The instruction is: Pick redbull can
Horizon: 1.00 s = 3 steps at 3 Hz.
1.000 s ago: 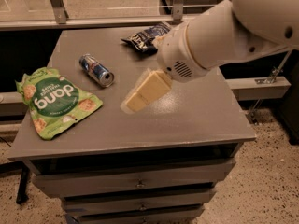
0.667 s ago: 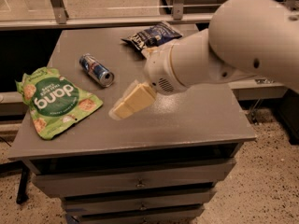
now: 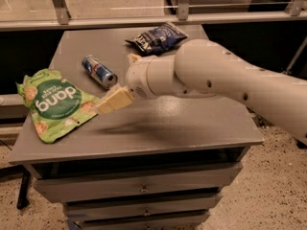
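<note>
1. Materials and shapes
- Table (image 3: 192, 128): flat, matte grey top with squared edges. Drawer fronts (image 3: 144, 188) with small knobs sit below it.
- Arm (image 3: 216, 75): smooth, off-white, rounded shell. It enters from 3 o'clock and crosses the table top.
- Gripper (image 3: 114, 100): cream, wedge-shaped, with flat faces. It hovers above the table just left of centre and points toward 8 o'clock. It is fully open. It holds nothing visible.

2. Task item
- Can (image 3: 99, 71): slim metal cylinder with blue and silver panels and a shiny silver end. It lies on its side at 10 o'clock on the table top, with its long axis running from 10 o'clock to 4 o'clock. The near end faces the gripper.
- The can lies at 11 o'clock from the gripper tip, near it but apart. Nothing touches it.

3. Surroundings
- Green bag (image 3: 55, 102): large, glossy, crinkled pouch with white lettering. It lies flat at 9 o'clock, near the table's left edge, with its right edge close under the gripper tip.
- Blue bag (image 3: 156, 37): dark, crumpled foil at 12 o'clock, beyond the arm's wrist and well apart from the can.
- Rail (image 3: 144, 20): a metal rail with glass panels runs behind the table.
- Nothing lies between the gripper and the can.
</note>
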Each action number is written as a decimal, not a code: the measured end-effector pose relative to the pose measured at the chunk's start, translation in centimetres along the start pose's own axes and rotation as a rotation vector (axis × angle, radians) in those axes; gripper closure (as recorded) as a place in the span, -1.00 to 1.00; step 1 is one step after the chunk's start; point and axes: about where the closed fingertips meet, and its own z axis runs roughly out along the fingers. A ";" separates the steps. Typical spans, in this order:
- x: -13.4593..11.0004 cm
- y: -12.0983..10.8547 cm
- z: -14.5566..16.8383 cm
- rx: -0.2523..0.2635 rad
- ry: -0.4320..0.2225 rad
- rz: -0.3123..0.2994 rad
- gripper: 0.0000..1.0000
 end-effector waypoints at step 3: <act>0.1 -4.7 8.2 0.046 -0.067 0.008 -1.00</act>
